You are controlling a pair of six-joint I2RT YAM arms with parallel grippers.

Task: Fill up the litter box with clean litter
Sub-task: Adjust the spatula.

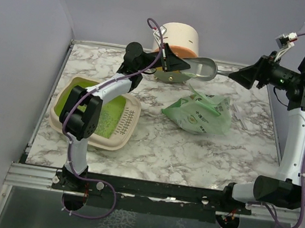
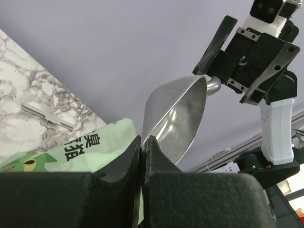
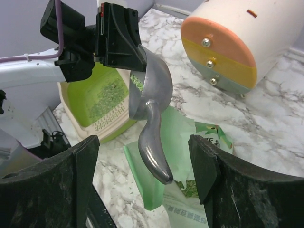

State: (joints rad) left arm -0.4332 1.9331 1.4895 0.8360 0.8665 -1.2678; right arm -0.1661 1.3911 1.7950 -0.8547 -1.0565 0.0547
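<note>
While the left gripper (image 2: 142,142) pinches the bowl rim of the metal scoop (image 1: 200,68) with its jaws closed tight on the edge, the right gripper (image 1: 237,75) stands with its jaws wide apart on either side of the scoop handle (image 3: 153,142), touching neither side of it.

**Step in hand.** In my judgement this is a mid-air handover of the scoop, above the far part of the tabletop (image 1: 154,140) and in front of the cream cylinder (image 1: 178,37). The bowl shines bare in the left wrist view, but the right wrist view shows green litter in it.

**Task items.**
- The litter box (image 1: 111,142) sits at the near left of the tabletop, under the left arm's elbow.
- A layer of clean litter (image 3: 102,102) shows on the box's green floor.
- The mint-green bag (image 1: 198,112) lies slumped near the centre, well apart from the box. Its contents are not visible.

**Next move.** The right jaws would need to close squarely on the handle before the left ones let go of the rim, otherwise the scoop could drop.

**Pose.**
- The left arm reaches from its base over the box, with the forearm stretched toward the far centre.
- The right arm rises upright along the right side, its forearm turned inward and roughly level, pointing left.
</note>
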